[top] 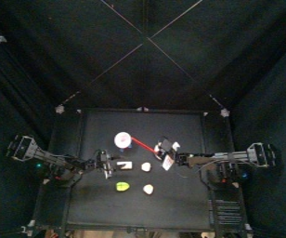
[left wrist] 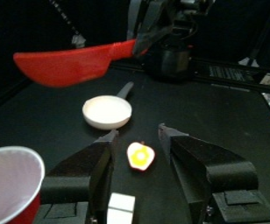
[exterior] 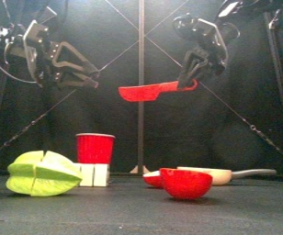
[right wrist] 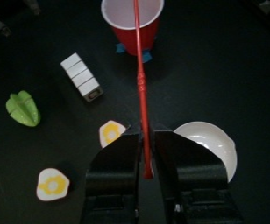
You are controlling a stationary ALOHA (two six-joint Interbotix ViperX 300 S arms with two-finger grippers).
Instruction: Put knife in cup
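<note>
The knife [right wrist: 141, 87] is a slim red toy with a broad blade [exterior: 148, 91]. My right gripper [right wrist: 144, 162] is shut on its handle and holds it high above the table [top: 133, 125]. In the top view the knife [top: 143, 144] points at the cup [top: 122, 140], with its tip near the rim. The cup [exterior: 95, 147] is red outside and white inside [right wrist: 134, 12], and it stands upright. My left gripper [left wrist: 144, 162] is open and empty, high over the table beside a toy apple half [left wrist: 140, 156]. The knife's blade [left wrist: 73, 63] hangs beyond it.
A white round dish [right wrist: 210, 144] lies by the right gripper. A yellow-green lump [exterior: 43, 173] sits front left, with white blocks [right wrist: 81, 77] beside the cup. Two red-skinned toy apple halves lie mid-table. One of them lies nearer the front.
</note>
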